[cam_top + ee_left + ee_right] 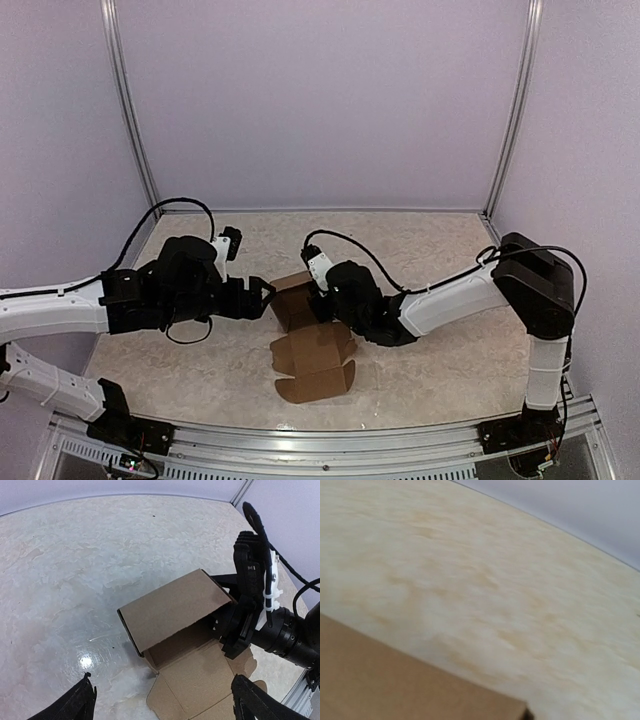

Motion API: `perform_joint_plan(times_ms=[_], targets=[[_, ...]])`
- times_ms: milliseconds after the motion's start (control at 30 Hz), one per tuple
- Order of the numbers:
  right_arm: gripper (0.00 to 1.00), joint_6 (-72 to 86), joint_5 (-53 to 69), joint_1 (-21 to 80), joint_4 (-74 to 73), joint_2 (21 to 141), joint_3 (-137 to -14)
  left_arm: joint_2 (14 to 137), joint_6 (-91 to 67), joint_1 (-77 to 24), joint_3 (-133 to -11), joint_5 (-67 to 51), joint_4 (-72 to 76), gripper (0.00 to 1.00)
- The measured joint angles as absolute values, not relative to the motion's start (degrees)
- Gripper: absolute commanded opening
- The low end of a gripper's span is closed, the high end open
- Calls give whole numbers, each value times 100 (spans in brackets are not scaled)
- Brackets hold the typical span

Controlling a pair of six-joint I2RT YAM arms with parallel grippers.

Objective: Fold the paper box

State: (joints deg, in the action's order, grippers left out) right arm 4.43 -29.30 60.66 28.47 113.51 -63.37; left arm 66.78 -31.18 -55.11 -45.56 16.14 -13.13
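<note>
The paper box (312, 352) is brown cardboard, partly folded: one panel stands up at the far end and the flaps with rounded tabs lie flat toward me. In the left wrist view the raised panel (172, 609) forms a roof over a dark hollow. My left gripper (266, 293) is open and empty just left of the raised panel; its fingertips (84, 699) are well above the table, not touching the box. My right gripper (322, 298) holds the right end of the raised panel (236, 636). The right wrist view shows mostly blurred table top, with a corner of cardboard at the lower left.
The beige marbled table (430, 250) is enclosed by pale purple walls with aluminium posts (130, 110) at the far corners. A metal rail (330, 445) runs along the near edge, and black cables loop off both arms.
</note>
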Motion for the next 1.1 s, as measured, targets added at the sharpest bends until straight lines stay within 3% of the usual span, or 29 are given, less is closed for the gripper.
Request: perform_joint_plan(times_ms=[133, 533, 967, 1100], targets=[[0, 325, -2082, 5944, 3625, 11454, -6060, 6392, -2904, -5354, -4466, 1544, -1369, 99], [0, 370, -209, 5686, 5793, 12068, -5553, 6233, -2519, -5133, -4169, 1332, -810, 99], [0, 489, 211, 5682, 6897, 12763, -5404, 7323, -2425, -5247, -4263, 1369, -499, 97], [11, 521, 222, 5682, 6949, 12794, -5404, 7695, -2475, -5310, -4368, 1420, -464, 95]])
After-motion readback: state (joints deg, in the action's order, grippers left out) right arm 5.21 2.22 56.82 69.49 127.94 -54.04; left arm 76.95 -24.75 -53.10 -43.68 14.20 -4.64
